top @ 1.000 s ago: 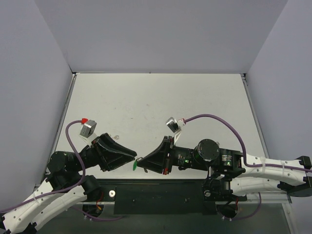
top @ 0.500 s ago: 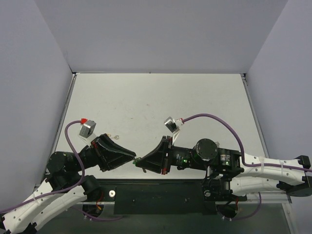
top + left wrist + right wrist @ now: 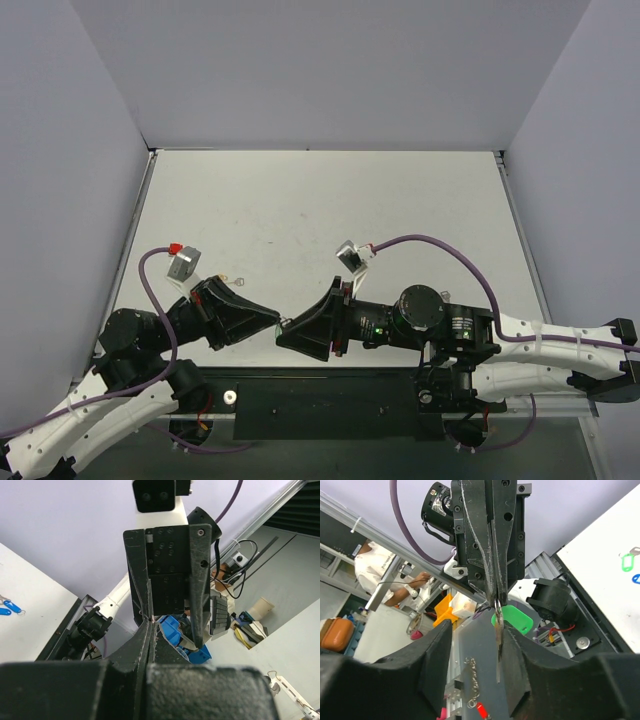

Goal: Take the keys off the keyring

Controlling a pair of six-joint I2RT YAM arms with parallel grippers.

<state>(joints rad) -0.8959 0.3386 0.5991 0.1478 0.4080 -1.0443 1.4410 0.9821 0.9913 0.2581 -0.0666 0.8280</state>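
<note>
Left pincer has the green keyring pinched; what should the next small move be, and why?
Probably shut the right pincer on the small silver metal key. The left pincer is clamped on the green oval plastic keyring at its ring, and the key hangs between the right pincer's open fingers, ungripped.

**White table** (image 3: 330, 200): you see a scuffed top enclosed by pale lilac walls (image 3: 330, 70). On it lie 2 small metallic keys.

**Left wrist view:** 2 blue tags (image 3: 11, 606) lie close together on the table, at the left edge of the view.

**Right wrist view:** 1 green-rimmed tag (image 3: 627, 561) lies near a lone blue tag (image 3: 636, 578). Beyond the table you see a person in a white shirt (image 3: 375, 562) and an orange container (image 3: 334, 632).
</note>
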